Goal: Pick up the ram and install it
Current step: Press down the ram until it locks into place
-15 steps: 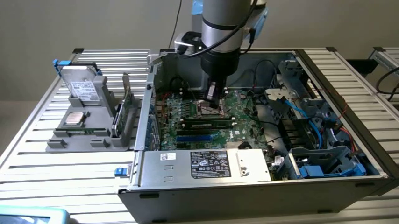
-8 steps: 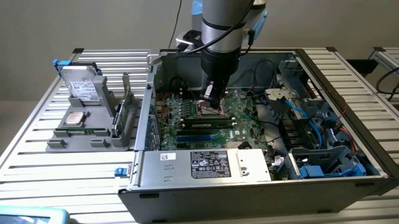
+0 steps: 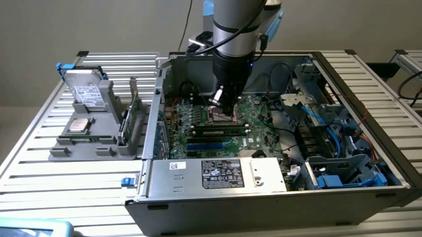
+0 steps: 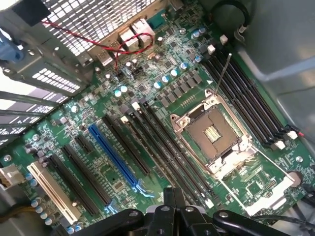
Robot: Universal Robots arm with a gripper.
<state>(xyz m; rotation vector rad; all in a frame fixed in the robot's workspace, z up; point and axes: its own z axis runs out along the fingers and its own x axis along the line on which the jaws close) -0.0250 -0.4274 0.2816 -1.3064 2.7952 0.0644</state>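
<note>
The grey metal front wall (image 3: pixel 264 207) of the open computer case lies nearest in the exterior view. Left of the case, a grey plastic parts holder (image 3: pixel 92 133) sits on the slatted aluminium bench (image 3: pixel 39 168). Inside, the long dark ram stick (image 3: pixel 220 132) lies seated in a slot on the green motherboard (image 4: pixel 98 123). Above it hang the black fingers (image 4: pixel 174 204), pressed together, holding nothing.

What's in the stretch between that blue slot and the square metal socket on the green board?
In the wrist view, several long black slots run side by side between the blue slot and the square socket; one of them holds the dark ram stick.
</note>
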